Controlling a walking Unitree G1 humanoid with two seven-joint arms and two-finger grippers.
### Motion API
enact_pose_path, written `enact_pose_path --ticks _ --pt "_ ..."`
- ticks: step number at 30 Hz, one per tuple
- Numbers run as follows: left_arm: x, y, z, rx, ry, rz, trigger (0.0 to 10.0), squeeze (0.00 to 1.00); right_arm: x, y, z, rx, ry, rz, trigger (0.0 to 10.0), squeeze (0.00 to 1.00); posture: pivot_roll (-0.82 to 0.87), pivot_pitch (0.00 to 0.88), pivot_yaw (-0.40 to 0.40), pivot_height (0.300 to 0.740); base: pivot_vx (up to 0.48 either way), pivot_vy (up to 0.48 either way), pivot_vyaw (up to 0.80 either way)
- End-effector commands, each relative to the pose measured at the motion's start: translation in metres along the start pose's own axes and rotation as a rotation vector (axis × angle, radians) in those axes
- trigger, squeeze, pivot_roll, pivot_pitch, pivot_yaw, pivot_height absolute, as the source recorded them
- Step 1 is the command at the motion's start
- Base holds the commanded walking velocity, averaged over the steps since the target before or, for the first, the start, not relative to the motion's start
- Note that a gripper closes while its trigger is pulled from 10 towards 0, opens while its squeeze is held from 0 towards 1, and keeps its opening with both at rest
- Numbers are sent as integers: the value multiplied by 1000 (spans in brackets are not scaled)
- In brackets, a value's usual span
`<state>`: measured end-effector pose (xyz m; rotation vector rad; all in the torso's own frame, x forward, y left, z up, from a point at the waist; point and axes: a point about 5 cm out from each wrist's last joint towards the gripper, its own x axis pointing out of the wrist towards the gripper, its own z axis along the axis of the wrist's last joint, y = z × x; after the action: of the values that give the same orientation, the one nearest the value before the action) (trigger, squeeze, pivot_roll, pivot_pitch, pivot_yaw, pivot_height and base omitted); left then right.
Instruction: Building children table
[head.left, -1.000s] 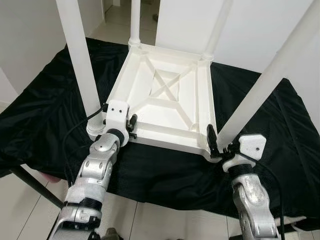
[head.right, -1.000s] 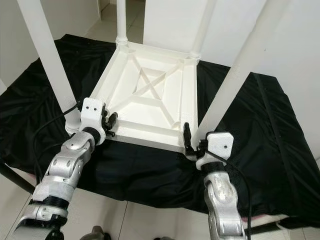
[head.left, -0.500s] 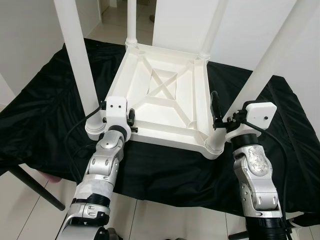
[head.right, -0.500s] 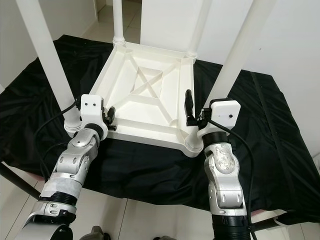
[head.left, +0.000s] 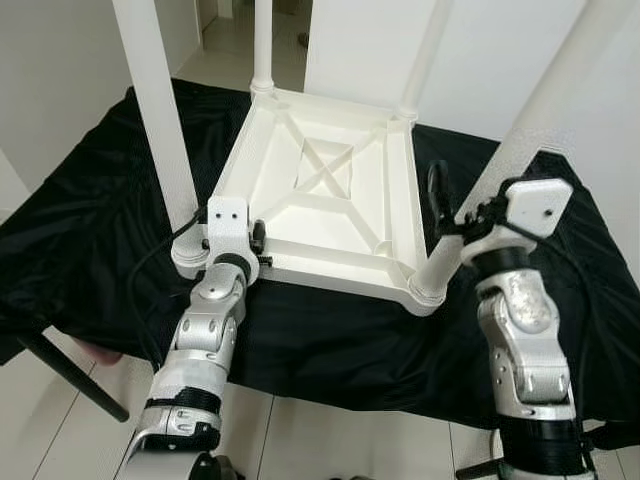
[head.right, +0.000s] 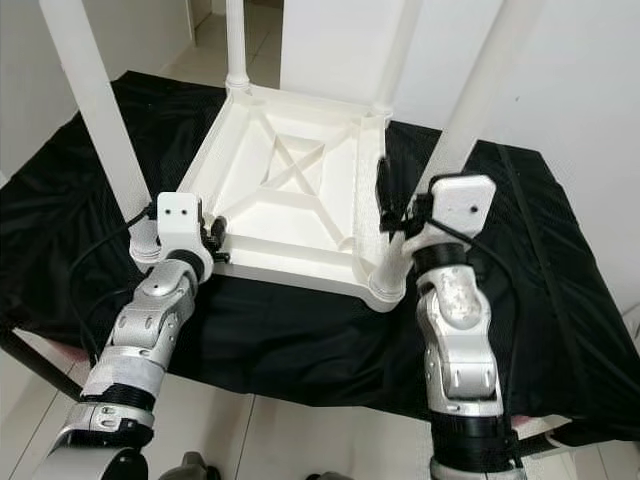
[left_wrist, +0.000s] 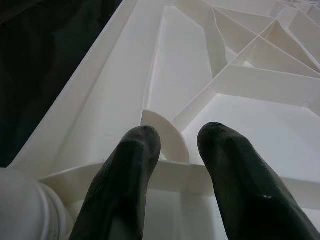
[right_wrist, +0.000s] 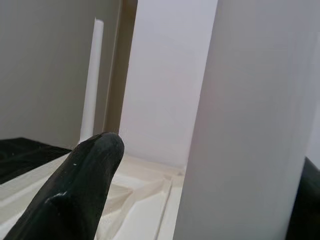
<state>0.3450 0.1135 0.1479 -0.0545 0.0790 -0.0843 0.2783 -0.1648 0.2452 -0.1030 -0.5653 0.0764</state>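
Presently: upturned white children's table (head.left: 330, 200) lying on a black cloth (head.left: 90, 220), four legs pointing up. Left gripper (head.left: 256, 240) sitting at the near rim, fingers (left_wrist: 131, 165) slightly parted, holding nothing. Right gripper (head.left: 452, 222) open around the near right leg (head.left: 500, 180); twisting hard is risking cross-threading or tipping.

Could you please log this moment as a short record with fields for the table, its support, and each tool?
table: white children's table, upside down, four legs up
support: black cloth
left tool: fingers apart, over the near rim of the underside by the near-left leg
right tool: around the near-right leg, one black finger beside it; gripper open
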Motion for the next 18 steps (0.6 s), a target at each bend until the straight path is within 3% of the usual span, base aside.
enact_pose_path --ticks 1,7,18 --pt "1 -3 -2 -6 7 61 10000 0 3 -2 5 0 -18 1 10000 0 95 18 -81 740 0 0 0" --pt "1 -5 -2 -5 4 51 10000 0 5 -4 5 -7 -21 -3 10000 0 97 16 -82 740 0 0 0" --pt "0 -5 -3 -7 4 56 10000 0 -5 -4 -13 -15 72 -4 10000 0 103 17 -85 740 0 0 0"
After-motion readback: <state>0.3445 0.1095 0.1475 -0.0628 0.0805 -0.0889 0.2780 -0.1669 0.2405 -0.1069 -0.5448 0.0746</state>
